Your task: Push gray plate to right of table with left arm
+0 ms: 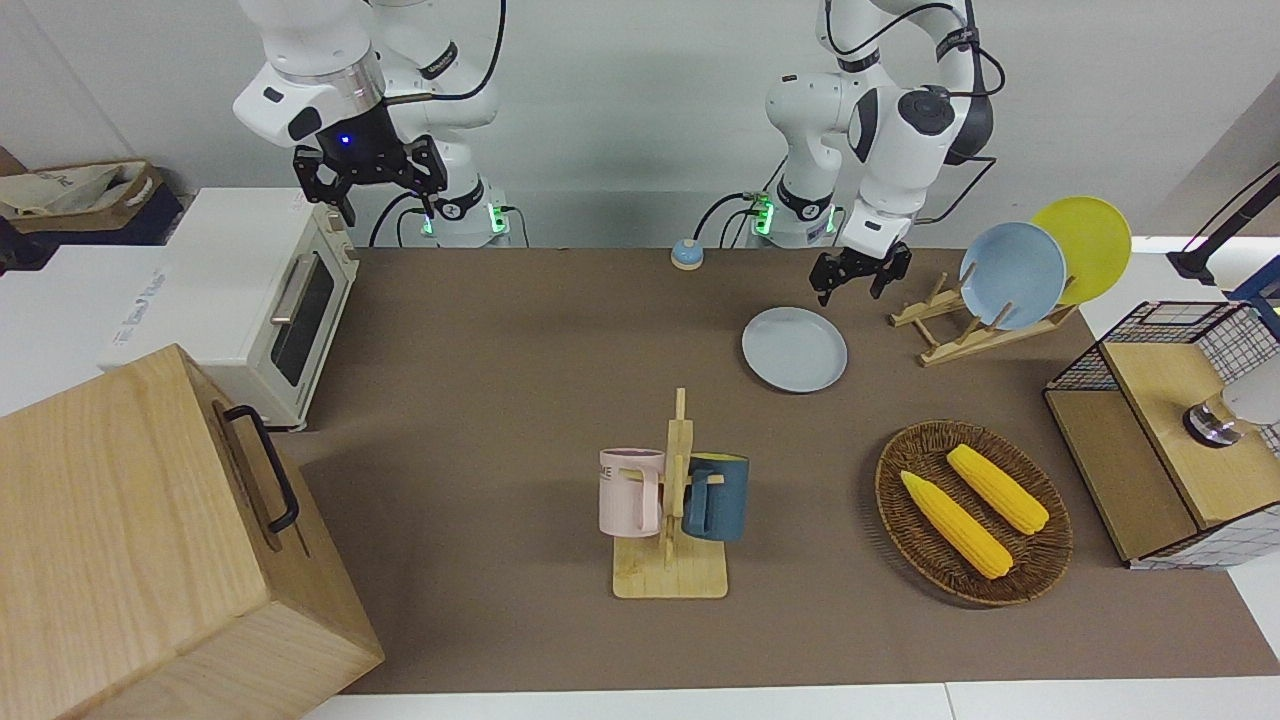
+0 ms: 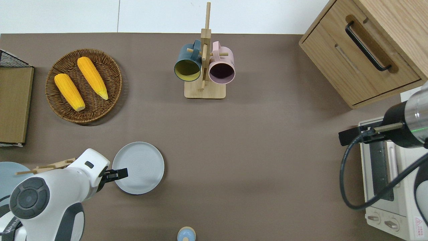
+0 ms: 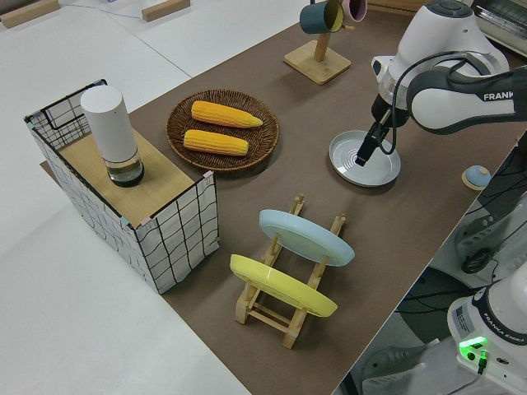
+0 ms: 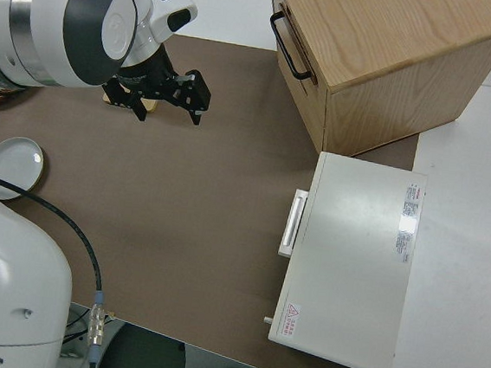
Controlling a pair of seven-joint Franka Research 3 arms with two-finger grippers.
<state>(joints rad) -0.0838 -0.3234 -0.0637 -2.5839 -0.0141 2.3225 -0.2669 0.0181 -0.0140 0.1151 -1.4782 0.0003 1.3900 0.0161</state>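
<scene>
The gray plate (image 1: 794, 349) lies flat on the brown table (image 1: 500, 400), toward the left arm's end; it also shows in the overhead view (image 2: 138, 167) and the left side view (image 3: 365, 158). My left gripper (image 1: 850, 287) is open and empty, low over the plate's rim on the side toward the left arm's end of the table, as the overhead view (image 2: 121, 173) shows. It does not touch the plate. My right gripper (image 1: 370, 190) is open and parked.
A wooden dish rack (image 1: 960, 325) holds a sky-blue plate (image 1: 1012, 275) and a yellow plate (image 1: 1085, 245) beside the gray plate. A wicker basket (image 1: 1050, 550) with two corn cobs, a mug rack (image 1: 672, 500), a small bell (image 1: 686, 254), a toaster oven (image 1: 270, 300) and a wooden cabinet (image 1: 150, 540) stand around.
</scene>
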